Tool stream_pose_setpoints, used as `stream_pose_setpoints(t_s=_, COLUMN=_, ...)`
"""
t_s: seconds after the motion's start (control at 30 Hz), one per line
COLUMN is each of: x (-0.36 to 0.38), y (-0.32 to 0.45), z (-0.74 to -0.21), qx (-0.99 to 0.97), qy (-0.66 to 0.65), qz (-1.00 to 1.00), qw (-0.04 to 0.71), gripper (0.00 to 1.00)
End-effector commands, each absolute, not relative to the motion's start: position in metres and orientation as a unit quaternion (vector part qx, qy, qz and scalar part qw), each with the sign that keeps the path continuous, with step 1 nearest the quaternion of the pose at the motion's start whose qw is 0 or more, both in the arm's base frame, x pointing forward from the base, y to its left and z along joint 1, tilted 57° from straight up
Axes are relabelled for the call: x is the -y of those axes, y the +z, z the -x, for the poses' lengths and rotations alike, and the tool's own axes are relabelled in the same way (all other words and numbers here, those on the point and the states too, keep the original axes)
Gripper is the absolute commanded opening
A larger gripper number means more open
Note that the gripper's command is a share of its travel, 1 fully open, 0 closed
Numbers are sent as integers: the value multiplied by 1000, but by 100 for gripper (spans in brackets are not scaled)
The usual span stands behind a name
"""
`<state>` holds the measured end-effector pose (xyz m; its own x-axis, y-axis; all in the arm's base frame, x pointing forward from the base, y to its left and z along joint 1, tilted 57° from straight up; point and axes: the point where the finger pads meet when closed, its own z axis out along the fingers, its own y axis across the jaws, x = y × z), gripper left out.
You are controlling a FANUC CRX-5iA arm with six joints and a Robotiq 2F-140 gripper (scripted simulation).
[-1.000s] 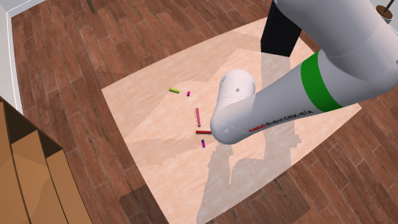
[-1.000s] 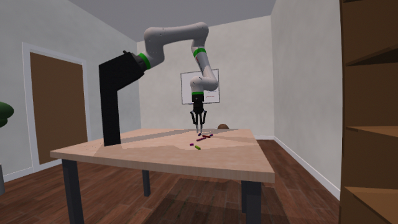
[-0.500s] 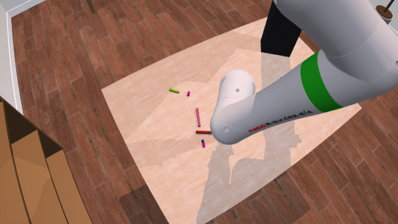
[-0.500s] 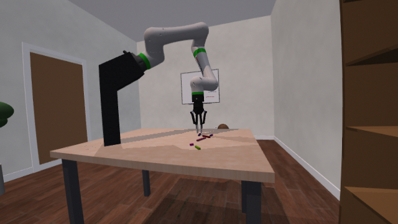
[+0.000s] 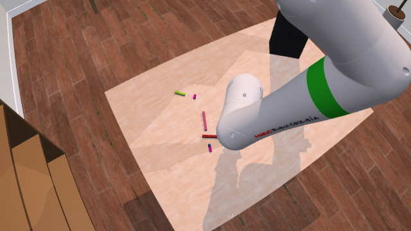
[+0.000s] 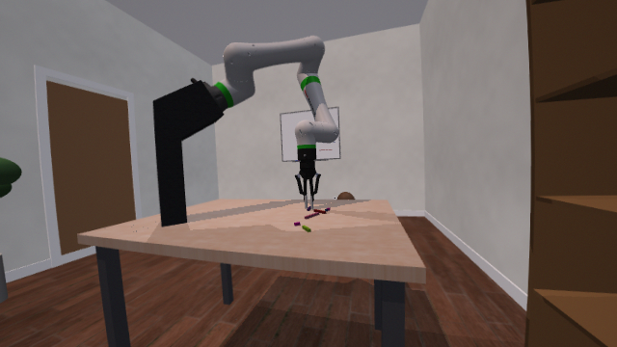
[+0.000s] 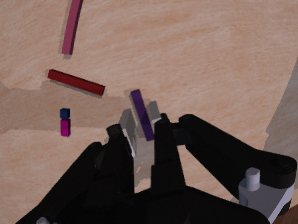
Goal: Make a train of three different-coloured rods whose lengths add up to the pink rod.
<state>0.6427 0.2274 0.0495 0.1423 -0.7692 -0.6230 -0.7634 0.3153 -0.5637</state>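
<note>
Gripper (image 6: pixel 308 208) (image 7: pixel 143 116) narrowly open, unclosed on purple rod (image 7: pixel 142 115) between fingertips. Blue rod (image 5: pixel 209 145) (image 7: pixel 65 113) end to end with magenta rod (image 5: pixel 210 149) (image 7: pixel 65 127). Pale wood-grain tabletop (image 5: pixel 180 128) (image 6: pixel 241 248) (image 7: pixel 225 60), shadow-streaked. Arm (image 5: pixel 289 93) (image 6: pixel 275 54) lettered "FANUC Robot CRX-5iA". Brown plank floor (image 5: pixel 64 64) (image 6: pixel 458 260), grey walls (image 6: pixel 472 96), framed whiteboard (image 6: pixel 287 135).

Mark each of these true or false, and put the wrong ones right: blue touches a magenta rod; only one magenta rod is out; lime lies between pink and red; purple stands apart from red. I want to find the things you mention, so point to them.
The blue rod (image 5: pixel 209 145) (image 6: pixel 326 210) (image 7: pixel 65 113) touches a magenta rod (image 5: pixel 210 149) (image 6: pixel 328 209) (image 7: pixel 65 128): true.
Only one magenta rod is out: false, a second magenta rod (image 5: pixel 194 96) (image 6: pixel 297 224) lies near lime.
The lime rod (image 5: pixel 180 93) (image 6: pixel 307 228) lies between pink and red: false, it lies off beyond the pink rod (image 5: pixel 204 120) (image 6: pixel 311 215) (image 7: pixel 72 27).
The purple rod (image 6: pixel 308 208) (image 7: pixel 142 115) stands apart from the red rod (image 5: pixel 209 136) (image 6: pixel 319 211) (image 7: pixel 76 82): true.
</note>
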Motion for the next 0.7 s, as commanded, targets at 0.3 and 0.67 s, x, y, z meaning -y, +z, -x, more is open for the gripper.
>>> stream_pose_setpoints(t_s=0.3, x=-230, y=47, z=-646, qx=-655, qy=-3, qz=585, qw=478, gripper=15)
stream_pose_setpoints(t_s=0.67, x=-230, y=47, z=-646, qx=-655, qy=-3, qz=585, qw=478, gripper=15)
